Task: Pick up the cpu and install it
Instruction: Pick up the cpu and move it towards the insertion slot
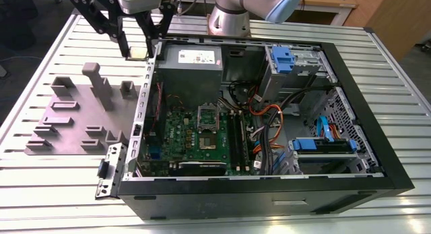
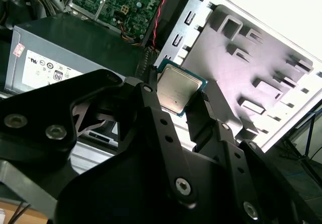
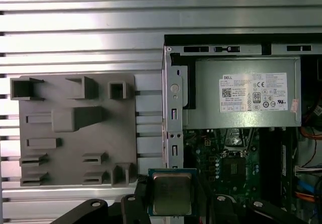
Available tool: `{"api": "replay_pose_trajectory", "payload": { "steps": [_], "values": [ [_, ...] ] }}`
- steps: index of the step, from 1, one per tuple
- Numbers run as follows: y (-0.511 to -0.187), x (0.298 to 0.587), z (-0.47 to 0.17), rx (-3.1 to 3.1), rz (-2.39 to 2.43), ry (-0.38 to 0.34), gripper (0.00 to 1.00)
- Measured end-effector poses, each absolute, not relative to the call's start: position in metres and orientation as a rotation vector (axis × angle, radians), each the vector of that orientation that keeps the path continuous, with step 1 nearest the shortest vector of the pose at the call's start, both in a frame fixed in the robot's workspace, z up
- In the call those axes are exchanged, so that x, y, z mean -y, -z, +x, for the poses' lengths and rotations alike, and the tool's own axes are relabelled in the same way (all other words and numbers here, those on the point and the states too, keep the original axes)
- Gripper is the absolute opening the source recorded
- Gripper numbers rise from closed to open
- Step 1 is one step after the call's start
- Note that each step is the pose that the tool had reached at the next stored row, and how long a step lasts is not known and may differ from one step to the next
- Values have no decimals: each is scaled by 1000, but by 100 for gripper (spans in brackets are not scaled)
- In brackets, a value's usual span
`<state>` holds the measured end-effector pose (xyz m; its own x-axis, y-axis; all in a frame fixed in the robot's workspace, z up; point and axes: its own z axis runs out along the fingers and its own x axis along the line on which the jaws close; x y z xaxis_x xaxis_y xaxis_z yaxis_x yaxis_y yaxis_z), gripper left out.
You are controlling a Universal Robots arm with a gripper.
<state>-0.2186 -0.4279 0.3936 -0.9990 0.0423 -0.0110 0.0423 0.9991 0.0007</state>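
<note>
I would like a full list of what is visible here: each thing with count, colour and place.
cpu: one, silver-grey, held in the gripper near the case's wall
computer case: one, black, open, on the table
circuit board: one, green, inside the case
power supply: one, grey, in a corner of the case
brackets: two, blue, inside the case
cables: several, orange and blue, beside the board
moulded plate: one, grey-purple, on the table at the exterior view's left
table: one, silver, slatted
arm: one, silver-grey, behind the case
gripper: one, black, shut on the cpu

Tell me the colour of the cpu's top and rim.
Silver-grey metal top, blue-green rim; the cpu shows best in the second wrist view.
</note>
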Motion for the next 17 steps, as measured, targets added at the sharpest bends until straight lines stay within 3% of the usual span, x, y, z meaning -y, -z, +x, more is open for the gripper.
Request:
{"api": "replay_pose_trajectory", "payload": {
  "steps": [17],
  "values": [
    [-393,433,-205,-3130,66,-1,47]
  ]
}}
